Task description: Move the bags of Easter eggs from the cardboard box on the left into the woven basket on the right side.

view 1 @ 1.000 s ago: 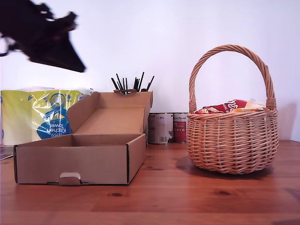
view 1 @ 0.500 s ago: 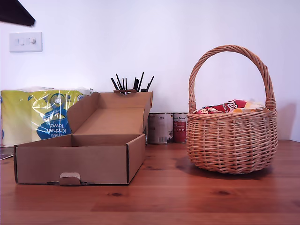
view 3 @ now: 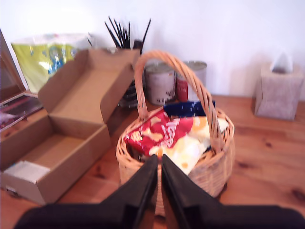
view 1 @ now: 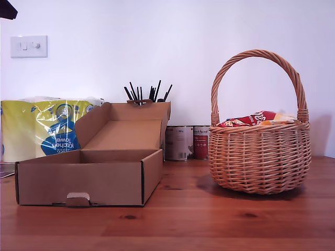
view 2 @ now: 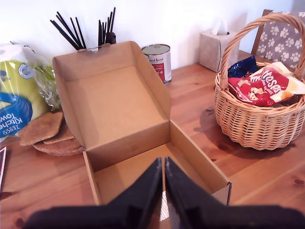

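First wrist view, my first pincer (view 2: 164, 179) closed above cardboard box (view 2: 143, 133), my second pincer (view 3: 159, 176) closed over woven basket (view 3: 214, 167).

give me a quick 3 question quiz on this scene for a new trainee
1. True or false: the cardboard box holds no bags.
2. Where are the bags of Easter eggs? A) in the box B) in the woven basket C) on the table
3. How do the jaws of my first gripper and my second gripper stand?

Key: 1 true. 2 B. 3 both shut, holding nothing.
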### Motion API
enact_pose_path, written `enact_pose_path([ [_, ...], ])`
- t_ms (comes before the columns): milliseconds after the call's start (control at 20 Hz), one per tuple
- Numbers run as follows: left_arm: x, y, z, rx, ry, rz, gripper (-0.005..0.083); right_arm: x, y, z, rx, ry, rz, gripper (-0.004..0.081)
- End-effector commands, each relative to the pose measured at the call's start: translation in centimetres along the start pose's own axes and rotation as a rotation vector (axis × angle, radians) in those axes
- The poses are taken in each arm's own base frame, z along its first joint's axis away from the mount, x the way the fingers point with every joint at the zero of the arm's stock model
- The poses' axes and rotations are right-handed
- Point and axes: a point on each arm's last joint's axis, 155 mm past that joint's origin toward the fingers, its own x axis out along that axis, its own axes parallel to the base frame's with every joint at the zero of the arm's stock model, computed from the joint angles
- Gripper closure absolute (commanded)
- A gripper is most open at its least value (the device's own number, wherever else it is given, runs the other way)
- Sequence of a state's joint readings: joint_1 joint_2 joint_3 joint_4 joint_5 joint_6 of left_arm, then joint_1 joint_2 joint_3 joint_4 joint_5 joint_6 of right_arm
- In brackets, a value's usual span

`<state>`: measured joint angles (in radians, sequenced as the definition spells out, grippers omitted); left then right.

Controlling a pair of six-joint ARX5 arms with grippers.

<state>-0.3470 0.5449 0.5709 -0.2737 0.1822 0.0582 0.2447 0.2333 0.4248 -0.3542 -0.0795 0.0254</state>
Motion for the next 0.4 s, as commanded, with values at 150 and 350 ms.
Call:
enact_pose_path([
  [150,0.8,0.1,-1.7,-0.015,0.055,-0.003,0.0794,-0.3,0.2,-2.0,0.009,0.089,0.006,0.0782],
  [350,1.3,0.1,-2.8,-0.024,0.101,-0.005,0.0794,-0.5,0.1,-3.9,0.015,0.164,0.004,0.0782],
])
